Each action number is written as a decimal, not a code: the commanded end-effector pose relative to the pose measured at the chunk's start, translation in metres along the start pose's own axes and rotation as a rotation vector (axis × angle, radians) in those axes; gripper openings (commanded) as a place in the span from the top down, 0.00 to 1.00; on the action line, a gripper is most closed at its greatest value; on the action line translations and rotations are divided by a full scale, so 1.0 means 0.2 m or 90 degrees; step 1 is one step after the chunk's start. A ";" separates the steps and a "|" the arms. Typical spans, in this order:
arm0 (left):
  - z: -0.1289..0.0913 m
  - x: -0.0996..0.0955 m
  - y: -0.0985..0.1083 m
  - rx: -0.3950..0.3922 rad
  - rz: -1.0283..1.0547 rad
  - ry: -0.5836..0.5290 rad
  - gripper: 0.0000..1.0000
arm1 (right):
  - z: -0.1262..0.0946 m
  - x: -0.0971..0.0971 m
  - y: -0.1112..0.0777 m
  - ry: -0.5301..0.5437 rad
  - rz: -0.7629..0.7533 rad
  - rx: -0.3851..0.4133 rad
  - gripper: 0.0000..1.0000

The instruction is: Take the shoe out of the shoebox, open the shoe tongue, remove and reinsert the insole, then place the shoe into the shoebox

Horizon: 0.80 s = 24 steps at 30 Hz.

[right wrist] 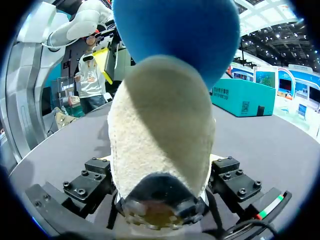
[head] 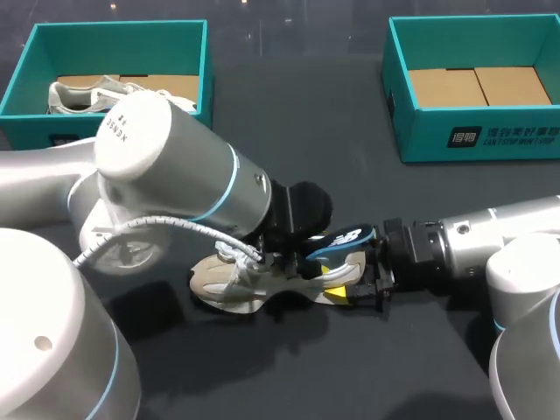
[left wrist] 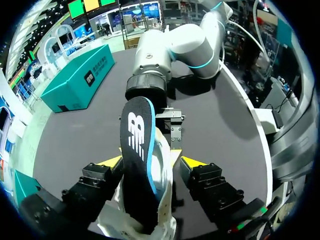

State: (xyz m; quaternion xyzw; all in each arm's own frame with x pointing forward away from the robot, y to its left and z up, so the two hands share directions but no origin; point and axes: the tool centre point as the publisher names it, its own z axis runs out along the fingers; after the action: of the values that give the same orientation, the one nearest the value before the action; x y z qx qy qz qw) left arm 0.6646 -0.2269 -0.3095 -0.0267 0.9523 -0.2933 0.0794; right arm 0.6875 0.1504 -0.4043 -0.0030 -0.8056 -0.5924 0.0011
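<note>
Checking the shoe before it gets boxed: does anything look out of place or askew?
Yes. The black insole with a blue edge juts out of the beige lace-up sneaker. Its free end is raised in the air past the heel instead of lying flat inside the shoe.

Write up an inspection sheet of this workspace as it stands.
Surface: dark table.
Job's things: beige lace-up shoe lying mid-table; black insole with a blue edge sticking up out of it; empty teal cardboard shoebox at the far right.
Clutter: second teal shoebox at the far left, holding a white shoe.
Grippers: right gripper shut on the shoe's heel; left gripper at the shoe's opening, by the insole.
Cables: white cable along the left arm.
Surroundings: exhibition hall with screens, booths and people.
</note>
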 end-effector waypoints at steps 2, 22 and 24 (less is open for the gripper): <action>0.06 0.02 -0.02 -0.002 0.003 -0.065 0.31 | 0.01 0.00 0.00 -0.001 0.000 0.001 1.00; 0.19 -0.11 -0.01 -0.020 -0.007 -0.137 0.58 | 0.01 0.00 0.00 -0.001 0.000 0.001 1.00; 0.19 -0.12 0.00 -0.019 -0.011 -0.136 0.71 | 0.01 0.00 0.00 -0.001 0.000 0.001 1.00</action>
State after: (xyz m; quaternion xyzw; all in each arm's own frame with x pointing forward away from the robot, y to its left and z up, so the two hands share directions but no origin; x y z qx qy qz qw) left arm 0.6928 -0.2458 -0.3357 -0.0673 0.9424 -0.2738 0.1801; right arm 0.6874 0.1505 -0.4042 -0.0030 -0.8056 -0.5925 0.0011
